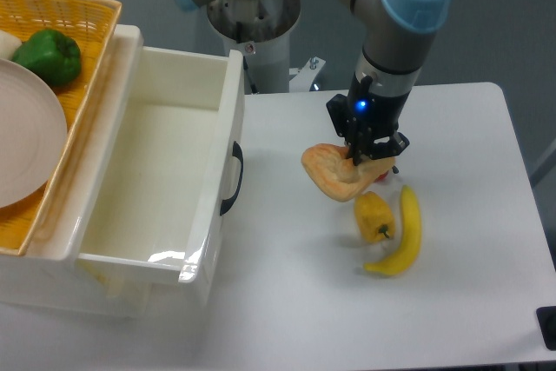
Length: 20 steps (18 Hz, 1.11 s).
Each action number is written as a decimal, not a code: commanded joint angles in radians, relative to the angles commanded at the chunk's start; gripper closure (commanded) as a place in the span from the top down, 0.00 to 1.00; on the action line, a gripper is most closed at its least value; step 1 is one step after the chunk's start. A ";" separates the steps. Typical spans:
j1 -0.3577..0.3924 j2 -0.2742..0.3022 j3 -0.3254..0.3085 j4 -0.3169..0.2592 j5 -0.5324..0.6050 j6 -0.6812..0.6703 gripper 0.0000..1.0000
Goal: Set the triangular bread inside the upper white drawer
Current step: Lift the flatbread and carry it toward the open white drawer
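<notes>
upper white drawer (130,171): open-topped | yellow pepper (373,216), banana (401,234): on the table, well below hand (358,160)

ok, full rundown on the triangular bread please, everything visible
The triangular bread is a flat golden-orange pastry with rounded corners and a paler centre, baked-looking. It is tilted and seems lifted off the white table, pinched at its right side by the gripper, which hides part of it. It sits right of the open upper white drawer and just up-left of the yellow pepper in the picture, not clearly touching it.
</notes>
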 joint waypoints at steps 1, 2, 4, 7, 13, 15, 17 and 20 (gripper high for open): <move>0.000 0.002 0.000 0.000 -0.014 -0.008 0.00; 0.002 0.002 -0.003 -0.002 -0.026 -0.015 0.00; 0.003 0.011 -0.006 -0.002 -0.045 -0.038 0.00; 0.005 0.034 -0.011 -0.002 -0.124 -0.121 0.00; -0.002 0.103 -0.043 -0.003 -0.205 -0.202 0.00; -0.002 0.126 -0.054 -0.008 -0.244 -0.222 0.00; -0.005 0.153 -0.069 -0.009 -0.271 -0.226 0.00; -0.032 0.166 -0.072 -0.011 -0.281 -0.264 0.00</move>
